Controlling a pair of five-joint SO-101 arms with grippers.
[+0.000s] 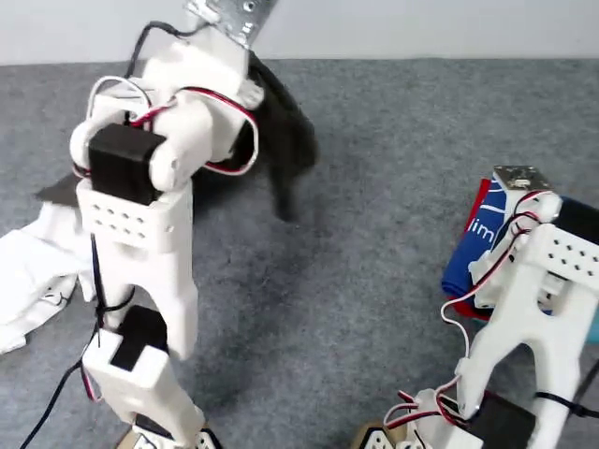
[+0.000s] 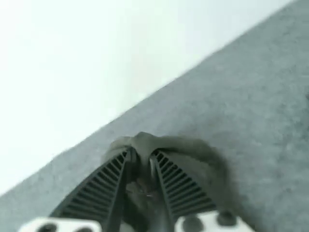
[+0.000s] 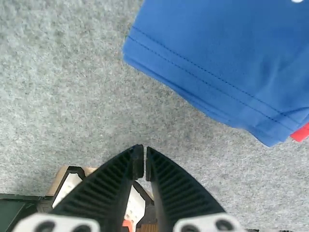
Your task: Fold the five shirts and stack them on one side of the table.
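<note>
My left gripper (image 2: 141,153) is shut on a fold of a dark grey shirt (image 2: 193,154), held up off the table. From above, that dark shirt (image 1: 285,140) hangs from the raised left arm (image 1: 178,122) near the table's back edge. A crumpled white shirt (image 1: 37,271) lies at the far left. At the right sits a folded stack with a blue shirt (image 1: 465,257) on top and a red one (image 1: 480,201) under it. My right gripper (image 3: 144,150) is shut and empty, just above the carpet beside the blue shirt (image 3: 227,58); a red edge (image 3: 300,133) peeks out below it.
Grey carpet (image 1: 374,309) covers the table, with open room in the middle between the arms. The right arm (image 1: 533,281) stands over the stack's near side. Its base board and wires (image 3: 72,186) lie close behind the right gripper. A pale wall (image 2: 96,58) runs along the back.
</note>
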